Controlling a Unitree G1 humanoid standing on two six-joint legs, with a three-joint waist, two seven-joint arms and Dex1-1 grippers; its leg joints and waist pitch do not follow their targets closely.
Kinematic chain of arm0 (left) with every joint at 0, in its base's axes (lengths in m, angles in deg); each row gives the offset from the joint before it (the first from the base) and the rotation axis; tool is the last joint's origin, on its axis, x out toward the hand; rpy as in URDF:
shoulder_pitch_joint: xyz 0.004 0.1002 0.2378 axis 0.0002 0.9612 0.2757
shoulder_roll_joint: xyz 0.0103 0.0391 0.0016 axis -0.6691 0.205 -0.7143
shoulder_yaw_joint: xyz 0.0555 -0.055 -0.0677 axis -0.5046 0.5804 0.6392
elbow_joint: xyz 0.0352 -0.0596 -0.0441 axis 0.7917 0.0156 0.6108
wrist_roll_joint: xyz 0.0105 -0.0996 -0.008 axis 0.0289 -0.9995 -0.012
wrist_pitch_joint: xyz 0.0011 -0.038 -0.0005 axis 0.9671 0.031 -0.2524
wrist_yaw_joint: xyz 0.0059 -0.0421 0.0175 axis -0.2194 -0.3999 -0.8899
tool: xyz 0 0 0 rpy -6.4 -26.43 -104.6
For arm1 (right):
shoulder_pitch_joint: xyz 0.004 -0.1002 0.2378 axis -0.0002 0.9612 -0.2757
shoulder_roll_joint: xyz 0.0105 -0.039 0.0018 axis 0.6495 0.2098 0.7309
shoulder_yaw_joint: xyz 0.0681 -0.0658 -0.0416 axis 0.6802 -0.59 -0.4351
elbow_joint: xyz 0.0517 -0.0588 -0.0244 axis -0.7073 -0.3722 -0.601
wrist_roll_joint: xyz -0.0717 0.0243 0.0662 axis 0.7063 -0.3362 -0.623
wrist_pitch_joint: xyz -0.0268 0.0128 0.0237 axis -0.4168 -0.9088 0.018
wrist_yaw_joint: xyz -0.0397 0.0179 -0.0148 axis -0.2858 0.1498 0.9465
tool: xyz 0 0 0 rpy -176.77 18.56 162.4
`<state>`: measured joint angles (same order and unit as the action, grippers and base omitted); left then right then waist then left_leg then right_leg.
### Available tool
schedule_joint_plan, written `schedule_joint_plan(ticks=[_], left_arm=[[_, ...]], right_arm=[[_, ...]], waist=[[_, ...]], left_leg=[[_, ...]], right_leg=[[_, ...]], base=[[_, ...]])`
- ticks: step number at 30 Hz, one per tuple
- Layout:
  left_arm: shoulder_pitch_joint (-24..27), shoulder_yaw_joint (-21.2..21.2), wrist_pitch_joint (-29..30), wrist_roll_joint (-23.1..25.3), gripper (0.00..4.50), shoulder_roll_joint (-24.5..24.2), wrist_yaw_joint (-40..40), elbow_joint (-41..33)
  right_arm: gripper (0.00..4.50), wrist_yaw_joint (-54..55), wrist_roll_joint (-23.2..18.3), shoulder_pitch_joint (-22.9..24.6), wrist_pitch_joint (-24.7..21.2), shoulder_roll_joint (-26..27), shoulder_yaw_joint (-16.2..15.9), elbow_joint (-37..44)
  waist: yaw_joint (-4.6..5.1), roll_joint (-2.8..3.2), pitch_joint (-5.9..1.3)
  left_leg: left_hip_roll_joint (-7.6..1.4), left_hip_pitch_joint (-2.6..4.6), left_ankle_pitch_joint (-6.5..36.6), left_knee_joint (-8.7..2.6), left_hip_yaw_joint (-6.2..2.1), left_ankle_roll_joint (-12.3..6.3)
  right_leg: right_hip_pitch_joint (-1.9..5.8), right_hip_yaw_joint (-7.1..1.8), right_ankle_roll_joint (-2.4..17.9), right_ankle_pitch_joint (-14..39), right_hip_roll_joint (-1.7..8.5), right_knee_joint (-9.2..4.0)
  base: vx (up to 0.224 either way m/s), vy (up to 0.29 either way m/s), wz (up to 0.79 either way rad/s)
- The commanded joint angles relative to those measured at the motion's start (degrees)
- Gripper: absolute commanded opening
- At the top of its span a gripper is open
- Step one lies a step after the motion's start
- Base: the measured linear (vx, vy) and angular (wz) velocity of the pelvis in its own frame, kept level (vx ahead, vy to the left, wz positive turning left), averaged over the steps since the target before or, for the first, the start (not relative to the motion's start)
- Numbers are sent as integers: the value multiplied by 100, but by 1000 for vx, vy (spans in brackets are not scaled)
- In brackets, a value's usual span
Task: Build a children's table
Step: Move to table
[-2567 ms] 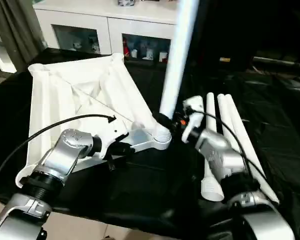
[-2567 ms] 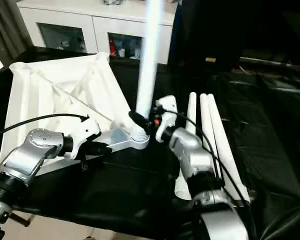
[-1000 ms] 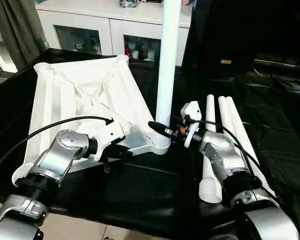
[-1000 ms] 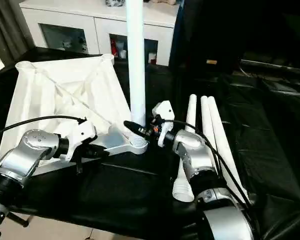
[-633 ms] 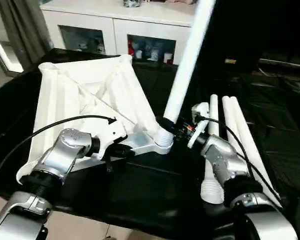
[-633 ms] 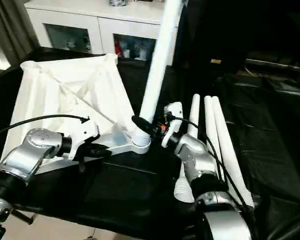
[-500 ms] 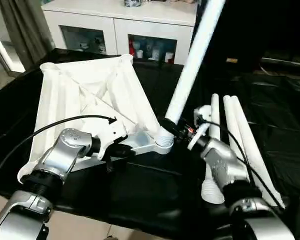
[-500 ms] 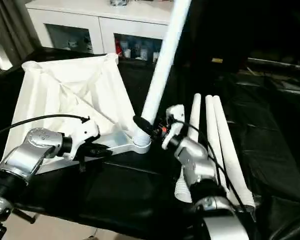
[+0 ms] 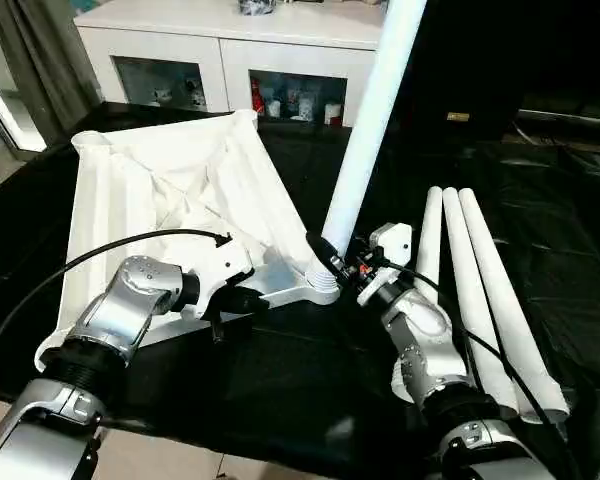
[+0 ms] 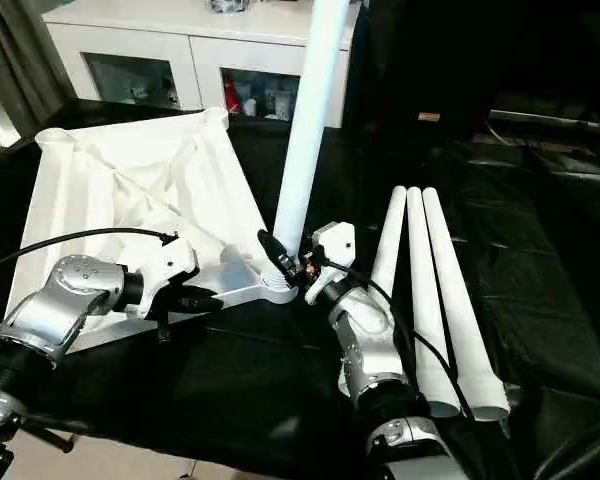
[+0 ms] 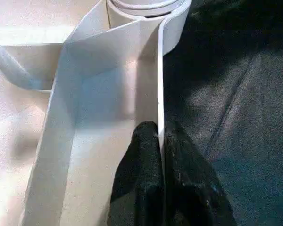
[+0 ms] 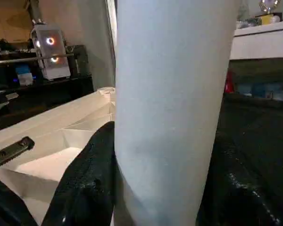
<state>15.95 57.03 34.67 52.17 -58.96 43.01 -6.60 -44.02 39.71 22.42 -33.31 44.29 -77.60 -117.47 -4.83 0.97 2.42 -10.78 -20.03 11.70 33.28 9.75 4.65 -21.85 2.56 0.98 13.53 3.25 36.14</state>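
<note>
currently the white tabletop (image 9: 170,200) lies upside down on the black-covered table (image 9: 280,380), its near edge towards the robot; the left gripper (image 11: 159,141) is pinched tight on the thin raised rim (image 11: 159,84) near the corner socket (image 9: 320,288); one leg (image 9: 370,120) stands in that socket, leaning slightly to the right, and the right gripper (image 9: 330,262) clasps it just above the socket, a finger (image 12: 92,179) on each side; three more legs (image 9: 470,290) lie side by side on the cloth to the right; a white cabinet (image 9: 230,60) stands behind.
</note>
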Motion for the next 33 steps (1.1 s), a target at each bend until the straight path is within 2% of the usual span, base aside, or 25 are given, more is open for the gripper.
schedule_joint_plan(ticks=[1,3,4,5,6,7,8,9,10,11,12,13,19,21,22,23,25,27,29,30,32,33], left_arm=[[-210,176,-72,-66,0,-19,-28,-282],[-149,193,-63,-81,0,-11,-58,-323],[-93,187,-79,-86,0,-14,-68,-357],[-67,185,-101,-82,0,-8,-88,-359],[-60,182,-111,-78,0,3,-105,-354],[-59,181,-113,-77,0,4,-108,-353],[-60,205,-135,-73,0,42,-190,-321],[-60,205,-135,-73,0,43,-190,-321],[-79,220,-206,-54,0,83,-280,-233],[-79,220,-206,-54,0,83,-280,-233],[-84,224,-229,-50,0,95,-312,-207],[-103,236,-262,-44,0,121,-368,-162],[-223,282,-333,-35,0,183,-500,13],[-219,299,-347,-30,0,181,-487,9],[-208,294,-372,-34,0,165,-421,-15],[-208,294,-372,-34,0,165,-421,-15],[-183,286,-402,-65,0,140,-291,-66],[-172,274,-409,-74,0,127,-223,-91],[-139,252,-450,-83,0,94,-114,-124],[-117,234,-493,-91,0,73,-34,-138],[-75,226,-464,-133,0,45,63,-216],[-74,226,-463,-134,0,44,65,-219]], right_arm=[[188,126,294,336,-183,-77,-85,-646],[188,46,285,326,-239,-99,-102,-633],[188,-11,283,318,-275,-122,-108,-615],[188,1,283,321,-245,-156,-99,-570],[188,11,280,323,-220,-180,-90,-547],[188,13,280,324,-216,-184,-88,-543],[188,35,242,331,-167,-232,-58,-437],[188,35,242,331,-167,-232,-57,-436],[188,29,172,347,-124,-287,16,-200],[188,29,172,347,-124,-287,16,-200],[188,22,145,353,-116,-304,39,-122],[188,11,128,376,-97,-335,52,-17],[188,-162,153,590,-96,-505,-29,111],[188,-224,197,634,-226,-534,-106,98],[188,-413,229,617,-493,-560,-235,70],[188,-413,229,617,-493,-560,-235,70],[188,-723,290,492,-914,-600,-439,9],[188,-825,296,369,-1031,-619,-475,-45],[188,-1036,343,140,-1145,-670,-558,-150],[188,-1217,389,-59,-1242,-734,-629,-243],[188,-1504,420,-420,-1516,-845,-704,-425],[188,-1513,423,-432,-1522,-850,-707,-431]], waist=[[1,45,-254],[-7,72,-250],[5,34,-246],[-6,39,-240],[0,18,-237],[-8,34,-236],[-11,11,-235],[-16,18,-237],[1,-60,-224],[-19,-21,-236],[-12,-24,-235],[-19,-72,-231],[-37,-69,-230],[-34,-81,-227],[-31,-90,-224],[-30,-88,-221],[-17,-111,-214],[-20,-111,-217],[-13,-172,-228],[-18,-157,-226],[-2,-199,-238],[9,-197,-239]], left_leg=[[-276,-5,1186,-478,-93,-100],[-277,-1,1152,-475,-93,-128],[-279,3,1185,-479,-85,-141],[-283,1,1207,-483,-90,-141],[-284,7,1224,-483,-81,-147],[-284,12,1241,-485,-82,-138],[-283,1,1192,-484,-82,-140],[-287,4,1170,-487,-83,-139],[-284,-6,1141,-488,-75,-164],[-293,15,1128,-482,-73,-170],[-289,15,1117,-479,-70,-173],[-287,11,1054,-474,-63,-199],[-276,1,950,-458,-55,-256],[-273,-6,974,-466,-57,-258],[-270,-7,1001,-465,-56,-259],[-268,-13,1013,-467,-60,-266],[-270,-21,1050,-475,-65,-277],[-275,-7,1049,-472,-64,-266],[-276,-8,933,-463,-57,-288],[-270,-21,856,-451,-57,-311],[-273,-21,702,-442,-50,-346],[-265,-20,633,-430,-44,-369]], right_leg=[[227,-303,1409,226,505,-463],[220,-307,1409,197,511,-455],[219,-310,1399,247,506,-466],[221,-314,1387,365,519,-467],[212,-317,1371,436,518,-483],[207,-320,1349,543,523,-489],[216,-324,1326,552,523,-485],[214,-322,1312,540,521,-486],[218,-320,1268,578,508,-488],[203,-327,1246,628,527,-498],[199,-329,1251,603,522,-495],[206,-327,1239,546,512,-487],[206,-323,1195,546,515,-496],[208,-317,1185,582,510,-497],[209,-320,1176,649,512,-505],[213,-317,1172,682,510,-503],[215,-317,1144,877,514,-520],[202,-321,1126,1011,522,-527],[210,-318,1141,923,520,-516],[208,-318,1174,863,529,-504],[222,-306,1229,670,520,-476],[215,-302,1279,518,511,-460]], base=[[0,0,0],[0,0,0],[0,0,0],[0,0,0],[0,0,0],[0,0,0],[0,0,0],[0,0,0],[0,0,0],[0,0,0],[0,0,0],[0,0,0],[0,0,0],[0,0,0],[0,0,0],[0,0,0],[0,0,0],[0,0,0],[0,0,0],[0,0,0],[0,0,0],[0,0,0]])
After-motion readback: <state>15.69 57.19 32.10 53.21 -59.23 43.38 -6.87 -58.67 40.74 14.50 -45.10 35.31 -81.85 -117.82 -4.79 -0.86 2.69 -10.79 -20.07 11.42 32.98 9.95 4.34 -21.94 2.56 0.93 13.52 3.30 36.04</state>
